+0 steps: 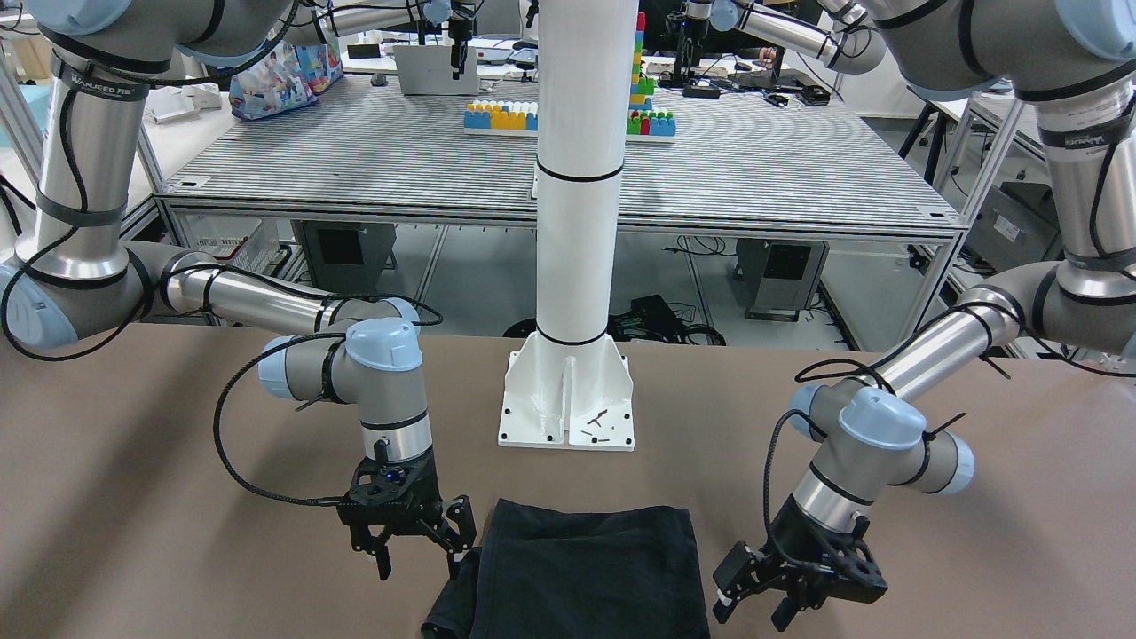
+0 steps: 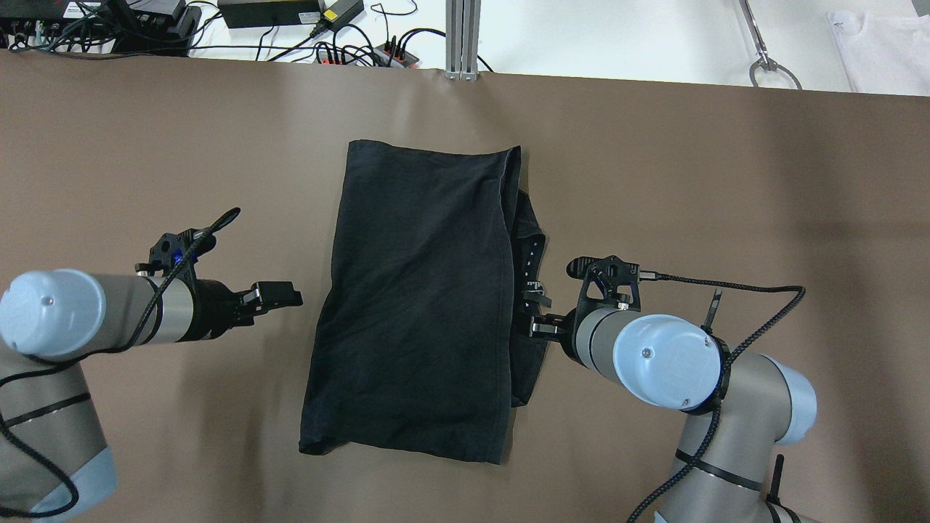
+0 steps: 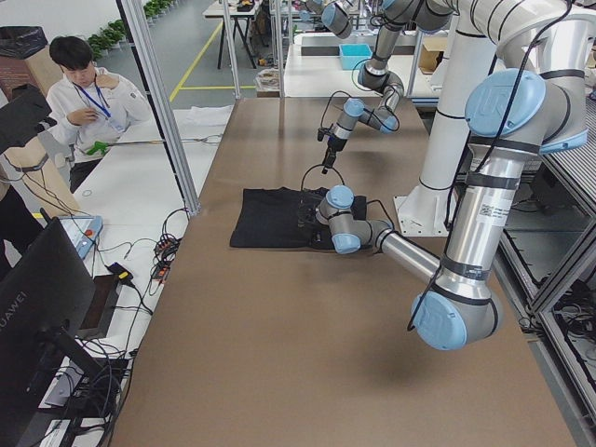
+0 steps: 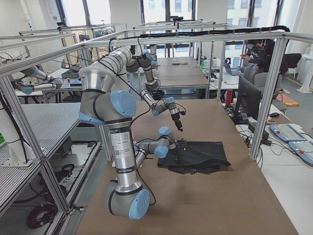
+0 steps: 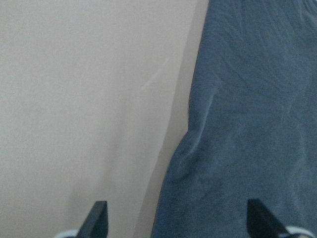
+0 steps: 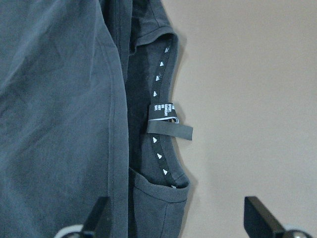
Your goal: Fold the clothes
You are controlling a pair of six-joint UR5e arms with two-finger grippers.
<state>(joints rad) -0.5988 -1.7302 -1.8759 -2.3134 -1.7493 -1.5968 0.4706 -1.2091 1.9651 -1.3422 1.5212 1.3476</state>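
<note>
Dark garment (image 6: 59, 114) fills the left half, its folded edge running near to far. Neckline tape (image 6: 158, 94) with white triangles; label (image 6: 168, 124) looped over it. Bare table (image 6: 247, 89) to the right. Right gripper (image 6: 179, 223) fingertips spread wide, nothing between.

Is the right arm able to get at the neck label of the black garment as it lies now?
Probably yes. The neck label lies uncovered beside the folded edge of the black garment, and the open right hand hangs close to it with nothing between them.

Black garment (image 2: 414, 305) — white-triangle neck tape (image 6: 157, 85); brown table (image 2: 145, 145).
</note>
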